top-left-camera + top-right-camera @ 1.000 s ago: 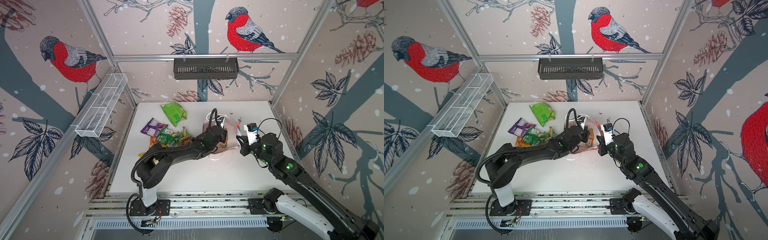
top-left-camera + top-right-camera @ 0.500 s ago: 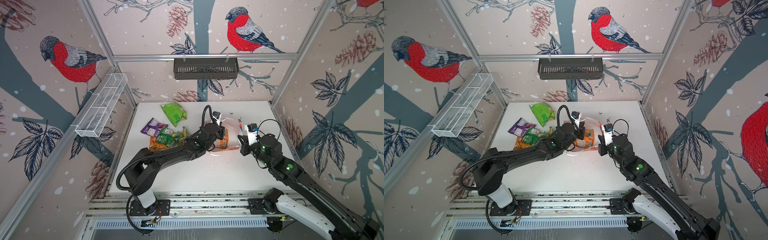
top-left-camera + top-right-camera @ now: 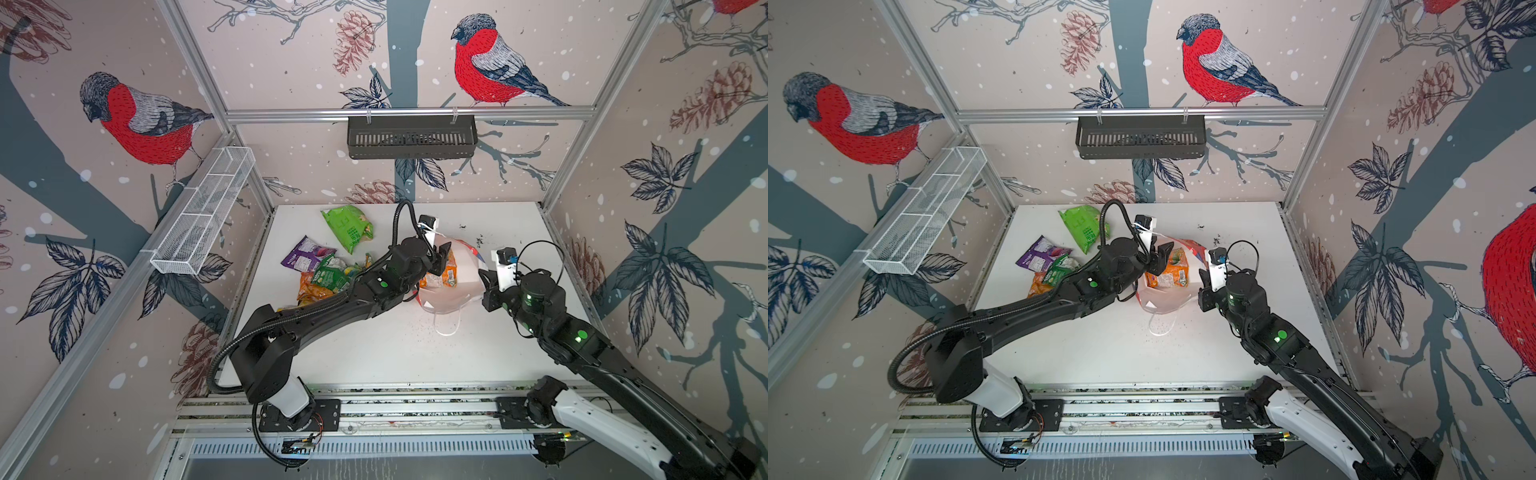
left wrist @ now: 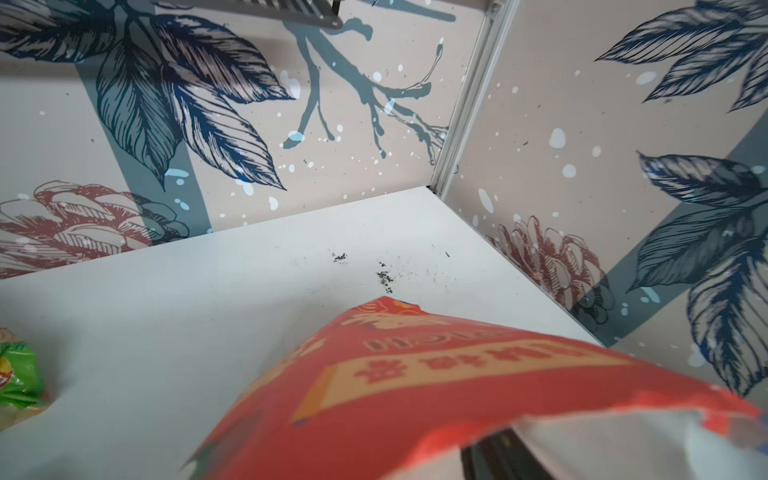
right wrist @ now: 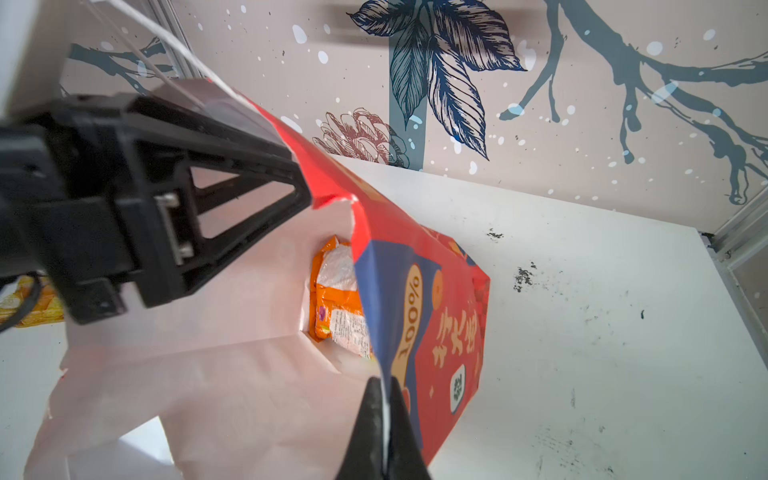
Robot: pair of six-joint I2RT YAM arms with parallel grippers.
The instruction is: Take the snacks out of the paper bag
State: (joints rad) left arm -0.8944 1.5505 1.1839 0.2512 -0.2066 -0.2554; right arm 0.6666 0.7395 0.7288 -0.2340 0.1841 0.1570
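Right wrist view puts you at the mouth of the paper bag (image 5: 436, 332). The right pincer (image 5: 384, 399) is clamped on its rim. The bag stands upright on the table (image 3: 374, 353), right of the middle, with its white inside showing. One orange packet (image 5: 336, 307) sits deep inside it. In both top views the left pincer (image 3: 441, 261) hangs over that packet with its jaws apart and, as far as I can tell, nothing between them.

Expect the packet to be light, puffy and slick, with foil that crumples instead of pushing back. Take it by a flat sealed edge or a corner, since the rounded belly would likely squirt out of the jaws. The bag is thin paper that creases and could tear, so hold the rim gently and don't pull hard.

Your count:
- **Bag:** one, with one packet inside.
- **Left of the bag:** four packets for sure. They are one bright green packet (image 3: 347, 226) farthest back, one purple packet (image 3: 307, 257), one green-and-red packet (image 3: 332, 274) and one lower orange packet (image 3: 309, 291) under it.
- **Unclear:** a yellow sliver (image 3: 367, 261) shows beside the arm. I cannot tell whether it is a fifth packet.
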